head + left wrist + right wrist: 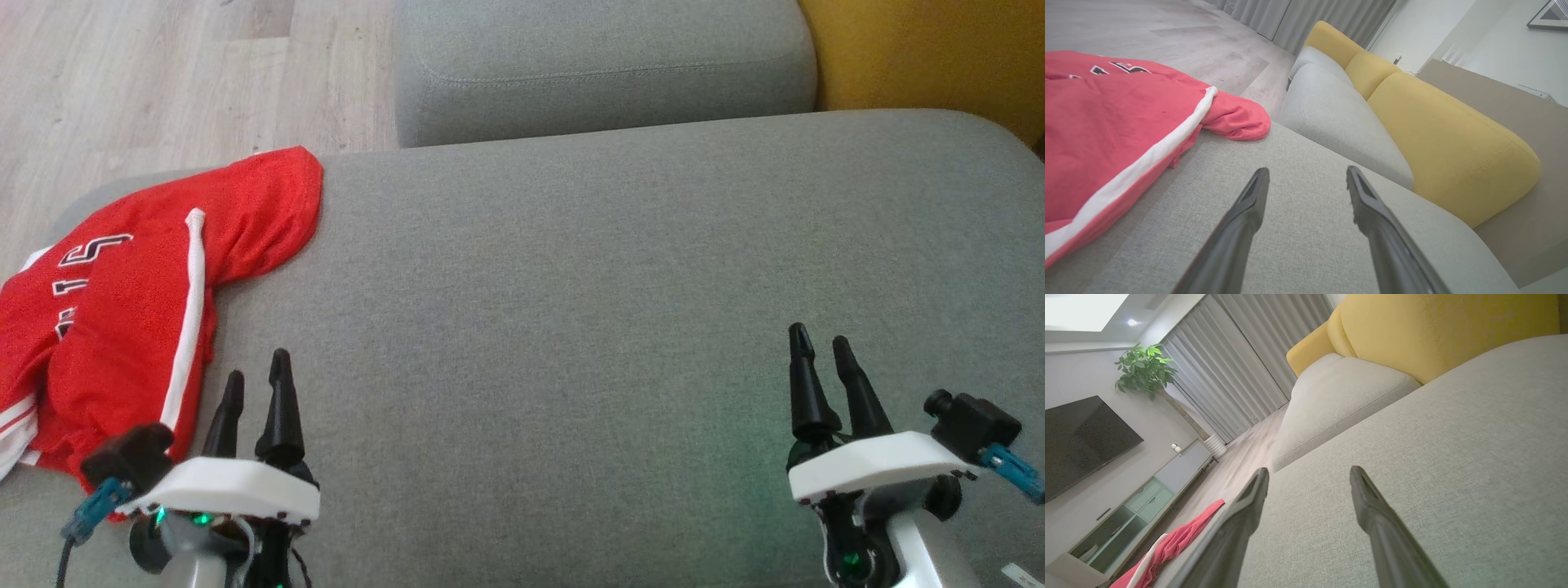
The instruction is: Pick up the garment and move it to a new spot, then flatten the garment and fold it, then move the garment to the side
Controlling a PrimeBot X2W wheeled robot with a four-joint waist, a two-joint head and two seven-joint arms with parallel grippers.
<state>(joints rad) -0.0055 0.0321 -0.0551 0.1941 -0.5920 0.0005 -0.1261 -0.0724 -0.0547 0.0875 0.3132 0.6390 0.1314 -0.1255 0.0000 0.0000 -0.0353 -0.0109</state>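
The garment (139,302) is a red jersey with white stripes and dark numerals, lying crumpled at the left end of the grey sofa seat (571,310). Part of it hangs over the seat's left edge. In the left wrist view the garment (1106,134) lies left of the fingers. My left gripper (257,384) hovers open just right of the garment's near edge, holding nothing. My right gripper (820,343) stands open over bare cushion at the lower right, far from the garment. The right wrist view catches a strip of the garment (1175,543) at the lower left.
A second grey cushion (604,65) sits beyond the seat, with yellow back cushions (931,57) to the right. Wood floor (163,82) lies past the seat's left edge. A TV (1081,441), cabinet (1139,502), plant (1147,371) and curtains (1241,367) stand across the room.
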